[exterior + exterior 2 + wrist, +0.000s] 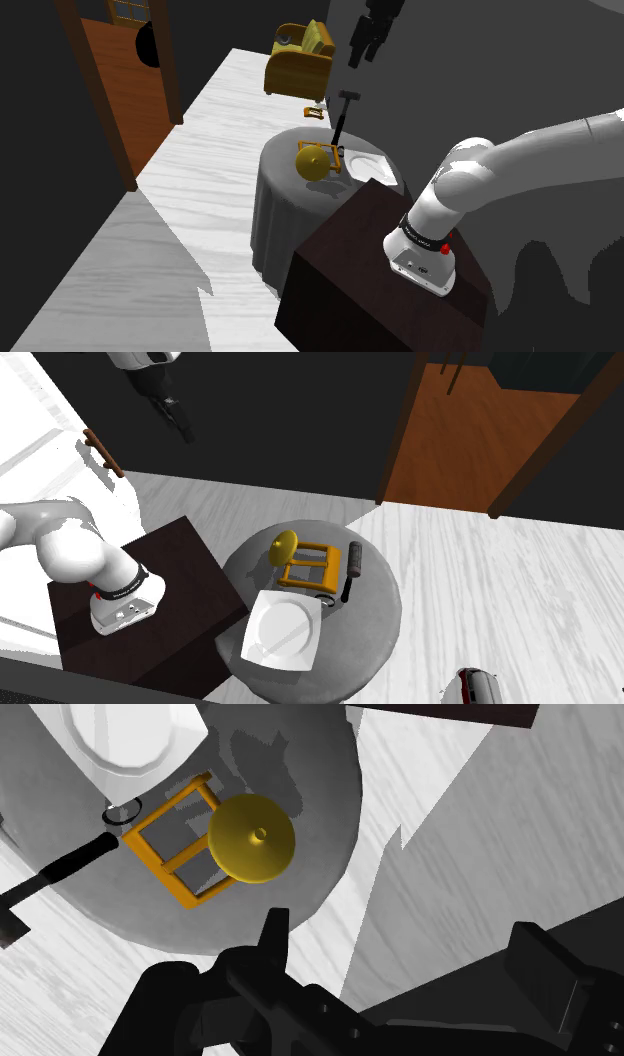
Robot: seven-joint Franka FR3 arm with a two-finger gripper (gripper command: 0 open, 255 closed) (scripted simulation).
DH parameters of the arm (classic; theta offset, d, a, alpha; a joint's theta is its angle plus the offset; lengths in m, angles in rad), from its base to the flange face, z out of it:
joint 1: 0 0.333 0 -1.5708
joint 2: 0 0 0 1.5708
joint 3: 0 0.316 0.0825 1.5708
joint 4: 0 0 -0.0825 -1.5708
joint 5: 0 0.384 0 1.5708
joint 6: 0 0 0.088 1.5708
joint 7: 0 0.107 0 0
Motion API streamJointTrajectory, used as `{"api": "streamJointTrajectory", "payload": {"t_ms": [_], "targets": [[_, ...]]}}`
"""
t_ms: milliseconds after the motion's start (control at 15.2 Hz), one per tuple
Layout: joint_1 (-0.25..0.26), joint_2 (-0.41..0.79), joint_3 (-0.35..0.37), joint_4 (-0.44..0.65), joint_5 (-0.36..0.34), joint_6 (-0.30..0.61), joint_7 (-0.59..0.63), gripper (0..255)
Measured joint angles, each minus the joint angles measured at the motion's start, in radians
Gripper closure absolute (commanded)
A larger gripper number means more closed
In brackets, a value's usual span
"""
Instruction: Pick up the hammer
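Gripper [362, 55]: you have it high above the round desk [300, 834], jaws spread, holding nothing.
Hammer [75, 861]: lying at your desk's rim beside the orange rack [160, 866], head past the edge.

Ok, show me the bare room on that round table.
Bare: the strip between the hammer and the table rim on the second exterior view's right. Crowded: white plate, orange rack, yellow disc and hammer bunch together.

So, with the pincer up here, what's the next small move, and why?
Probably travel across and down toward the hammer: the open pincer hangs high, far from it, and the hammer lies on the round table beside the orange rack, untouched.
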Motion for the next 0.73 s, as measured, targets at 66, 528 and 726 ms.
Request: {"api": "streamJointTrajectory", "payload": {"t_ms": [66, 528, 726], "targets": [[0.0, 0.0, 0.0, 0.0, 0.0, 0.0, 0.0, 0], [-0.014, 0.059, -0.143, -0.035, -0.072, 0.083, -0.209, 0], [-0.02, 0.105, -0.214, -0.037, -0.104, 0.129, -0.315, 0]]}}
